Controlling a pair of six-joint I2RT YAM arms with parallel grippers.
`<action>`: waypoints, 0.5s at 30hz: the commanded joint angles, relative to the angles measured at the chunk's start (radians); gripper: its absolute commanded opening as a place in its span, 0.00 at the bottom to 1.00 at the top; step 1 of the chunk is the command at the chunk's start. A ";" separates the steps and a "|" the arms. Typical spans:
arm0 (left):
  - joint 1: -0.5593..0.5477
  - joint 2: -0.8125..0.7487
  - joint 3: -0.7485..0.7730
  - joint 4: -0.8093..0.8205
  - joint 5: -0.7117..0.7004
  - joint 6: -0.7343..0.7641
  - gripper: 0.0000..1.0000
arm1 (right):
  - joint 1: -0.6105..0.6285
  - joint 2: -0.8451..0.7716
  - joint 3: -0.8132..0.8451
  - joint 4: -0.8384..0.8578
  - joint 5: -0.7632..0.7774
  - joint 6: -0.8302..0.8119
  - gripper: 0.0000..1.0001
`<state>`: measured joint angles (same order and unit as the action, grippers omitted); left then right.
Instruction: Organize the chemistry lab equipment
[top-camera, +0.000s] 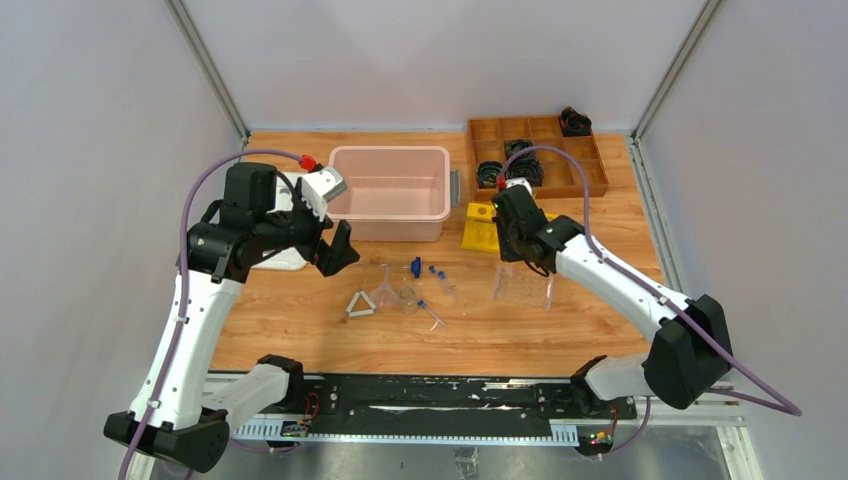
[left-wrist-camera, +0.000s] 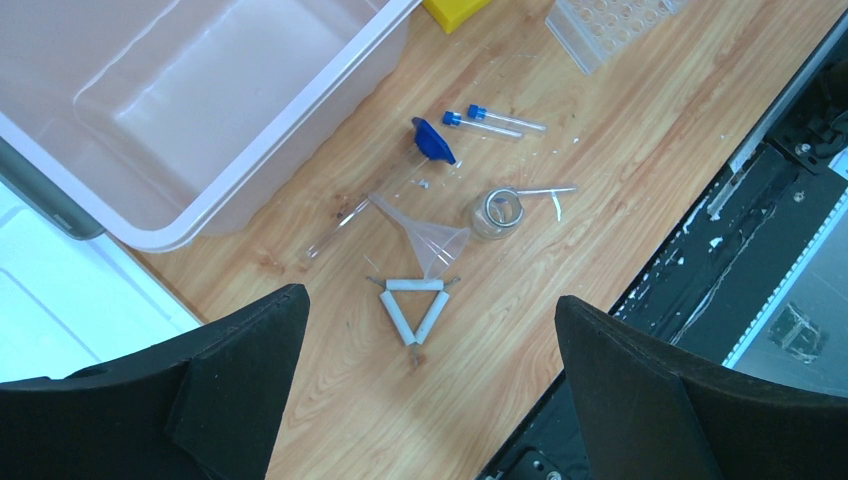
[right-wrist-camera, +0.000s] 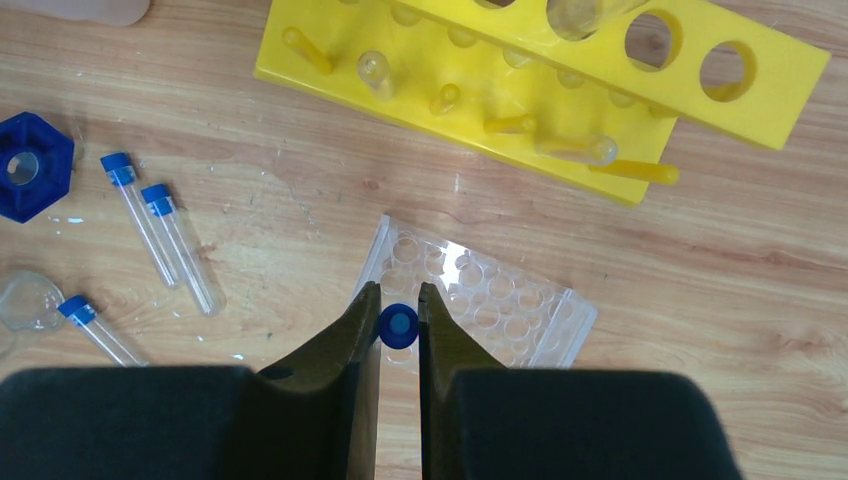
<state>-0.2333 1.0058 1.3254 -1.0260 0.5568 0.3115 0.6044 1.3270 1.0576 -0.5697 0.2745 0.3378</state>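
Wooden table (top-camera: 300, 340), items counted.

- Small clear tubes with blue caps: four. Two (right-wrist-camera: 160, 225) lie side by side near the blue hexagonal foot (right-wrist-camera: 30, 165) of one long clear cylinder lying flat. A third (right-wrist-camera: 95, 330) lies apart, next to the jar. The fourth (right-wrist-camera: 400, 326) is in the right end effector.
- Small clear glass jar (left-wrist-camera: 495, 212): one, upright, mouth open.
- Clear plastic funnel (left-wrist-camera: 430, 240): one, on its side, wide mouth just beside the triangle.
- White pipe-sided triangle (left-wrist-camera: 412, 305): one, flat on the table.
- Clear plastic tube rack (right-wrist-camera: 500, 310): one, right of the loose tubes, near the one yellow peg rack (right-wrist-camera: 540, 90).
- Pink plastic bin (top-camera: 390, 190): one, at the back of the table.

Left arm: reaches forward, wrist held above the table in front of the bin. Left end effector (left-wrist-camera: 428, 295) is spread wide and holds nothing, with the triangle in view below the gap.

Right arm: stretches in from the right, wrist pointing down. Right end effector (right-wrist-camera: 400, 300) pinches the fourth tube by its blue cap, over the near edge of the clear rack. Whether its tip sits in a well, cannot tell.
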 joint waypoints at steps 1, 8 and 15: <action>-0.004 0.004 0.017 0.015 0.002 -0.009 1.00 | -0.020 0.023 -0.029 0.089 0.026 -0.020 0.00; -0.004 0.017 0.023 0.015 0.006 -0.014 1.00 | -0.027 0.051 -0.066 0.155 0.015 -0.021 0.00; -0.004 0.020 0.021 0.015 0.000 -0.012 1.00 | -0.040 0.071 -0.098 0.210 0.006 -0.012 0.00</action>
<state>-0.2333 1.0256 1.3254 -1.0260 0.5564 0.3027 0.5823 1.3853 0.9821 -0.4099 0.2733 0.3244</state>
